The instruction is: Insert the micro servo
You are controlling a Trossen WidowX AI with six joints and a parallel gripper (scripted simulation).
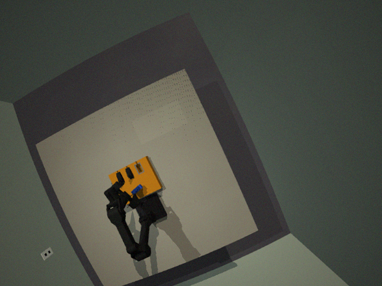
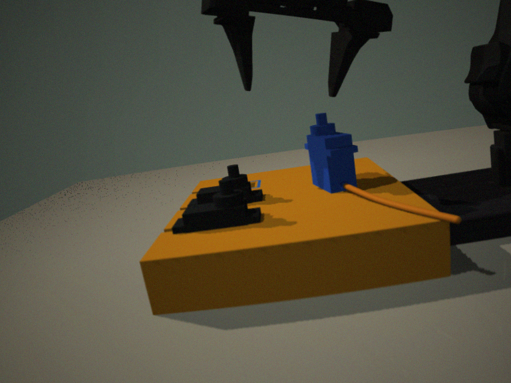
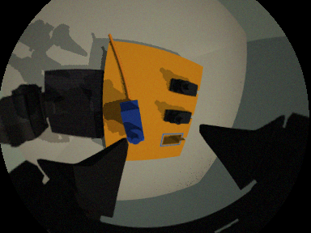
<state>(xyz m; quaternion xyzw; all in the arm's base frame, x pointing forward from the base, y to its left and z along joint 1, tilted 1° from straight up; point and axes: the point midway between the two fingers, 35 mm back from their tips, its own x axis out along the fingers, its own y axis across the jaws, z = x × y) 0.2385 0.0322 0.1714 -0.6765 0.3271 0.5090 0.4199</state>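
The loose blue micro servo [image 1: 137, 189] [image 2: 332, 160] [image 3: 132, 121] stands upright on the orange deck [image 1: 150, 183] [image 2: 289, 268] [image 3: 146, 61], shaft up. Its orange cable [image 2: 396, 203] [image 3: 120, 73] runs out from its foot past the deck's edge. The empty pocket [image 3: 172, 139] has a pale blue outline and a side notch; in the exterior view it is mostly hidden behind the black servos. My gripper [image 2: 290, 93] [image 3: 164, 135] is wide open and empty, its tips higher than the servo's shaft. In the exterior view the servo appears below the right-hand finger; in the wrist view it is near the left fingertip.
Two black servos [image 1: 129, 173] [image 2: 218, 214] [image 3: 177, 116] sit in the deck in a row with the pocket, their shafts standing up. The arm's black base [image 1: 152, 208] [image 3: 74, 103] adjoins the deck on the loose servo's side.
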